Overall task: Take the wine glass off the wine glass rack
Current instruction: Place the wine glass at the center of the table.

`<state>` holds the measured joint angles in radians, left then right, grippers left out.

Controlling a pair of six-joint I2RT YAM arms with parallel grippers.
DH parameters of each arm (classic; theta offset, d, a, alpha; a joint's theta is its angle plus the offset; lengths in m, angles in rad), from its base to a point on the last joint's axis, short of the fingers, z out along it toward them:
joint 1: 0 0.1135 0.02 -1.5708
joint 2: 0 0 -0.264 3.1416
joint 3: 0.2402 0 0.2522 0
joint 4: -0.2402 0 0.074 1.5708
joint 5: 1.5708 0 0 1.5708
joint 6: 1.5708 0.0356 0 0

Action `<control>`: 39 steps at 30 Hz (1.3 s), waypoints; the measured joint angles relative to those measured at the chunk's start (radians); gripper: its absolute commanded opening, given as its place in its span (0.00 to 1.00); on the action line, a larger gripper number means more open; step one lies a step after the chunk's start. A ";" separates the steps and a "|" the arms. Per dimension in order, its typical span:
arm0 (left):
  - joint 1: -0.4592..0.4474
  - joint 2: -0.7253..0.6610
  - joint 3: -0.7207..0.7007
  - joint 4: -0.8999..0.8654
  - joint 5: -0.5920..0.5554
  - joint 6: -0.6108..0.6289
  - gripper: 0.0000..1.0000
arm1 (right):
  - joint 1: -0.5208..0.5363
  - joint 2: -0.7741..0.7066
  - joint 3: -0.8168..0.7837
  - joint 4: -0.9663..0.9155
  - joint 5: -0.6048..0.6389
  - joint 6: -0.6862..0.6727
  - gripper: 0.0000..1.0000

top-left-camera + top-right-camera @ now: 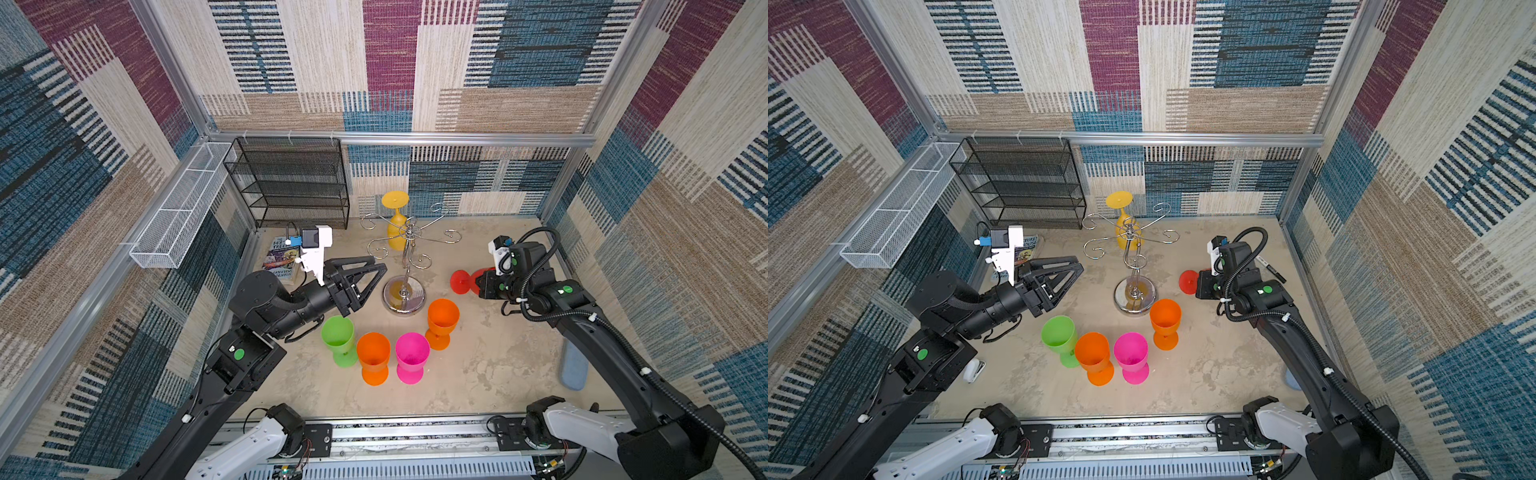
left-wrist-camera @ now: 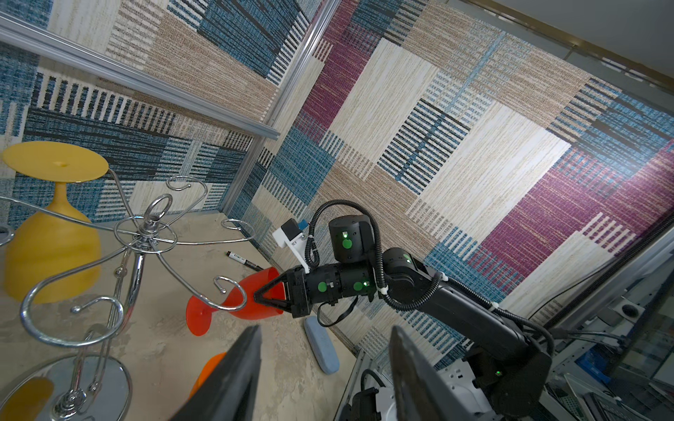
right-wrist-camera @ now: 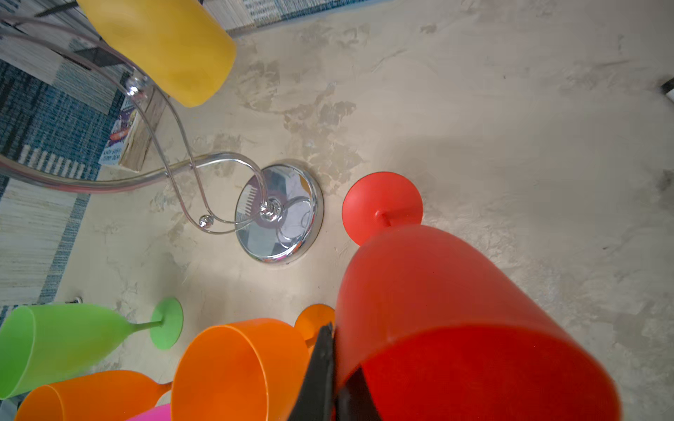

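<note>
Red wine glass off the wine glass rack: in both top views it sits right of centre, just right of the rack's chrome disc base and clear of the curled arms. It is tipped almost on its side, foot pointing at the rack, bowl mouth toward the right arm. Whether the foot touches the table, cannot tell. Right gripper is clamped tight on the bowl's rim, one finger inside the bowl and one outside. A yellow glass hangs upside down, foot up, from an arm on the rack's far side, above centre in frame. Left gripper is left of the rack pole, level with it and pointing at it; jaws about half spread, nothing between them, touching nothing. Below the base, lower centre, four glasses stand upright in a loose arc: green glass, orange glass, pink glass, second orange glass nearest the base. Upper left: black mesh shelf against the back wall, white wire basket on the side rail, a book on the table below the shelf. Blue-grey case lies at right under the right arm.
</note>
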<state>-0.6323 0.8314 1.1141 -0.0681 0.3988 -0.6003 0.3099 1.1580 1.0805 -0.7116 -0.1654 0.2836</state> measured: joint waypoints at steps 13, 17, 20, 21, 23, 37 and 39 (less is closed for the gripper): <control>0.000 0.039 0.003 0.002 0.005 0.005 0.59 | 0.025 0.131 -0.004 -0.018 -0.023 -0.060 0.00; 0.000 0.058 0.009 0.006 0.023 0.005 0.59 | 0.054 0.173 0.014 -0.027 -0.006 -0.066 0.00; 0.000 0.065 0.010 0.007 0.026 0.005 0.59 | 0.074 0.203 0.034 -0.025 0.020 -0.074 0.00; 0.000 0.065 0.011 0.005 0.026 0.005 0.59 | 0.077 0.210 0.039 -0.024 0.026 -0.076 0.00; 0.000 0.065 0.015 0.005 0.026 0.005 0.59 | 0.078 0.222 0.048 -0.020 0.039 -0.078 0.00; 0.000 0.064 0.017 0.004 0.027 0.005 0.58 | 0.104 0.278 0.152 -0.127 0.108 -0.084 0.00; 0.000 0.063 0.012 0.006 0.028 0.005 0.58 | 0.108 0.292 0.184 -0.154 0.118 -0.091 0.00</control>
<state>-0.6323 0.8944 1.1259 -0.0616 0.4267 -0.5957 0.4175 1.4502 1.2648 -0.8661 -0.0471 0.1925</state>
